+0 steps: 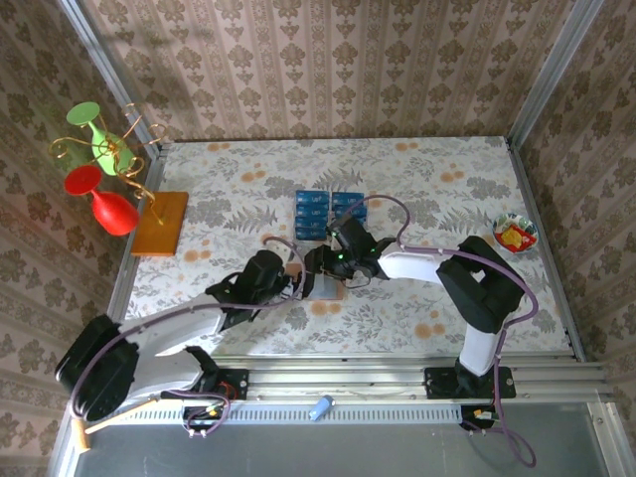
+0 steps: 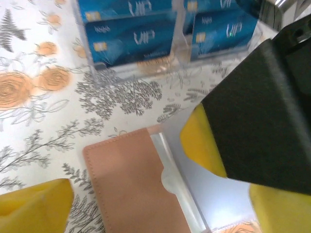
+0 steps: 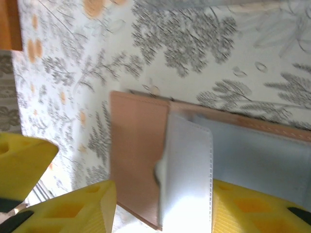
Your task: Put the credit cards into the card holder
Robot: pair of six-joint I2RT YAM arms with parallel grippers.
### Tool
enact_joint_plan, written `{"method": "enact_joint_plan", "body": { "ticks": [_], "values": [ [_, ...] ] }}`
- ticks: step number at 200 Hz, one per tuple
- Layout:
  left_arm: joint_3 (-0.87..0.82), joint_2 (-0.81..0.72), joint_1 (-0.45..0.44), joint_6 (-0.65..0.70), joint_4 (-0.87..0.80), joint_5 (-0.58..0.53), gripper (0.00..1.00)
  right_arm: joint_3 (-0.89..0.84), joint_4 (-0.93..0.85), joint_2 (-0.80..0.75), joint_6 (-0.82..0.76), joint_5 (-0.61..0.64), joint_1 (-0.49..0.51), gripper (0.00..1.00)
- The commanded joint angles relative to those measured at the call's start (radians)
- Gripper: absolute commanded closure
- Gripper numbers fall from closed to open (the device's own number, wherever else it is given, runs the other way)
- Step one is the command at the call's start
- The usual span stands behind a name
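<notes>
The left pincer (image 2: 158, 208) stands wide. Its yellow fingers (image 2: 34, 206) sit at the two bottom corners of its wrist view with nothing gripped between them, and it hangs just above the near end of the card holder (image 2: 131, 184). The right pincer (image 3: 165, 213) is partly parted, its pads (image 3: 257, 208) astride the holder's pocket edge. One pad lies over the grey lining; whether it presses there I cannot tell.

The left arm (image 1: 169, 333) reaches low from the near left corner, slanting up and right to mid-table. The right arm (image 1: 487, 283) rises from the near right, bends at the elbow and turns its forearm leftward, so the two pincers meet over the holder.

The card holder lies open and flat near the middle of the flowered table (image 1: 447, 179). Seen from the left wrist, its brown flap is on the left and its grey pocket on the right. Just beyond it, and apart from it, the credit cards (image 2: 131, 41) stand in two columns in a clear rack (image 2: 141, 70).

From above, the two pincers cover most of the holder. In the left wrist view the right pincer's black body hides the holder's right part, and the frame cuts off its near end and the farther cards.
</notes>
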Motion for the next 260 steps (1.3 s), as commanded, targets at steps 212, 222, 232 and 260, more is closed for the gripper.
{"method": "enact_joint_plan", "body": {
  "ticks": [212,222,232,260],
  "values": [
    [-0.027,-0.089,0.165,-0.066,-0.089,0.022,0.00,0.136,-0.108,0.023,-0.028,0.029,0.063,0.48],
    [-0.021,-0.067,0.166,-0.056,-0.090,0.033,0.00,0.105,-0.122,-0.005,-0.042,0.046,0.049,0.48],
    [-0.011,-0.041,0.167,-0.050,-0.096,0.037,0.00,0.071,-0.126,-0.028,-0.051,0.055,0.034,0.49],
    [0.026,0.040,0.166,-0.035,-0.123,0.038,0.00,-0.017,-0.123,-0.059,-0.069,0.078,0.009,0.53]
  ]
}}
